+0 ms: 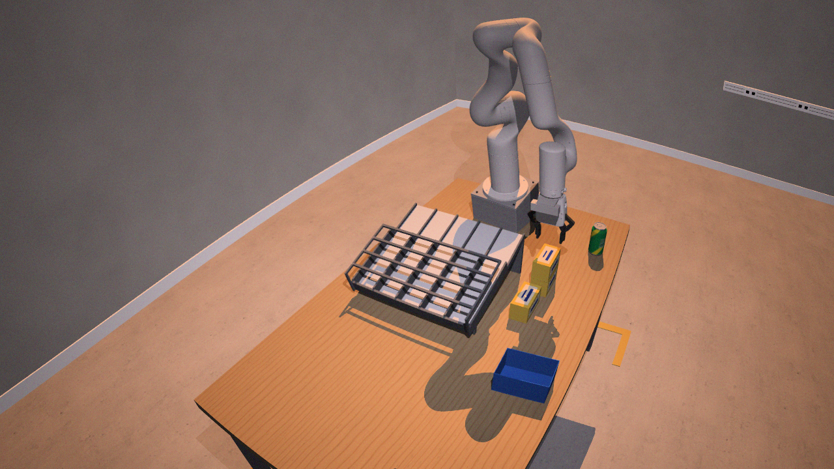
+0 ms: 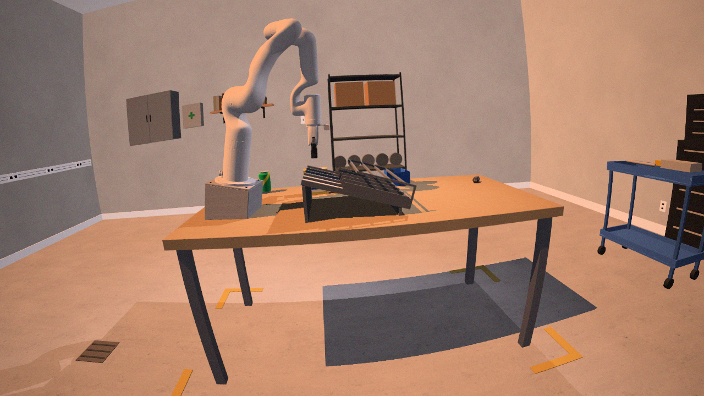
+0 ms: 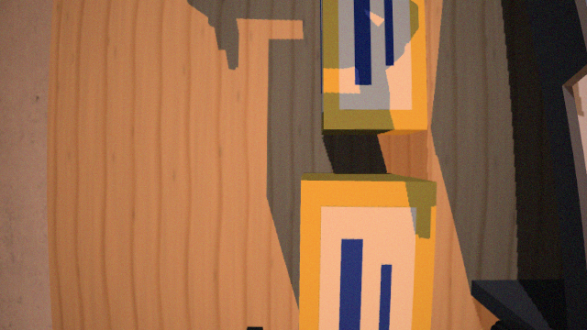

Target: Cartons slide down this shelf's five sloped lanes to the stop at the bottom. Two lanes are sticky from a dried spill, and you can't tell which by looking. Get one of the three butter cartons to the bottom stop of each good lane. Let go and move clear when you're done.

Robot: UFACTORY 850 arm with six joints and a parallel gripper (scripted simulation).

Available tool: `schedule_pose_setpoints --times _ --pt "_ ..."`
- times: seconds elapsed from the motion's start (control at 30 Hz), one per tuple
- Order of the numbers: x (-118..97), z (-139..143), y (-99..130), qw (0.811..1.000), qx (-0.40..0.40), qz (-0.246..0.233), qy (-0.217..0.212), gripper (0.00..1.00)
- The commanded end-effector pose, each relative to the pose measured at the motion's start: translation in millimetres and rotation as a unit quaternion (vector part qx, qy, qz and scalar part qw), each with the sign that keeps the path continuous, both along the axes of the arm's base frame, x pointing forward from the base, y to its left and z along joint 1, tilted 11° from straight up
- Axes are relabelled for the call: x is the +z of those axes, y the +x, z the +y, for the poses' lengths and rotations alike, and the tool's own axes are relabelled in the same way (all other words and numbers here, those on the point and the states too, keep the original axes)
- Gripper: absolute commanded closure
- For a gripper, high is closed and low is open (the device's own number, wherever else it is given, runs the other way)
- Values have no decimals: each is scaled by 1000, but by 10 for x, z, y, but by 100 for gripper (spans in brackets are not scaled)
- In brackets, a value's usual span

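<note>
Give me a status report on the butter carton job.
Done: nothing visible; no butter carton shows in the lanes of the sloped shelf.
In hand: nothing; the claw is open.
Left: everything, including finding the good lanes. The shorter carton and taller yellow column, apparently two stacked cartons, stand beside the shelf.

Premises present as a workshop or lab room. Noted in the exterior view: a metal rack (image 2: 330,122) with boxes (image 2: 348,94) at the far wall; a grey cabinet (image 2: 153,117) and a green-cross box (image 2: 192,115) at left; a blue cart (image 2: 639,169) and dark drawers (image 2: 694,115) at right. Yellow tape (image 1: 623,344) (image 2: 571,352) marks the floor near the table (image 1: 326,373) (image 2: 364,230).
</note>
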State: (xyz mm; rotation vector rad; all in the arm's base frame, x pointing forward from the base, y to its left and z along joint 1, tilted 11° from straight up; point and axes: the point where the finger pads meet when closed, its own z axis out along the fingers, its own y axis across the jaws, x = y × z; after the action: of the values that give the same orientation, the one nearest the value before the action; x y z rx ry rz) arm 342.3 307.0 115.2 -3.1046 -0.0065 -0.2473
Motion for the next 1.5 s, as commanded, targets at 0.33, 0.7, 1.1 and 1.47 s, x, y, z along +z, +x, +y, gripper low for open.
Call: schedule_pose_setpoints --times 0.33,0.7,1.1,1.47 --pt "-362 2 81 1000 0 -2 1 10" --pt "-465 -3 97 1000 1 6 2 10" --pt "-590 -5 124 1000 0 10 0 10" --pt "-647 -5 138 1000 -7 -8 -17 10"
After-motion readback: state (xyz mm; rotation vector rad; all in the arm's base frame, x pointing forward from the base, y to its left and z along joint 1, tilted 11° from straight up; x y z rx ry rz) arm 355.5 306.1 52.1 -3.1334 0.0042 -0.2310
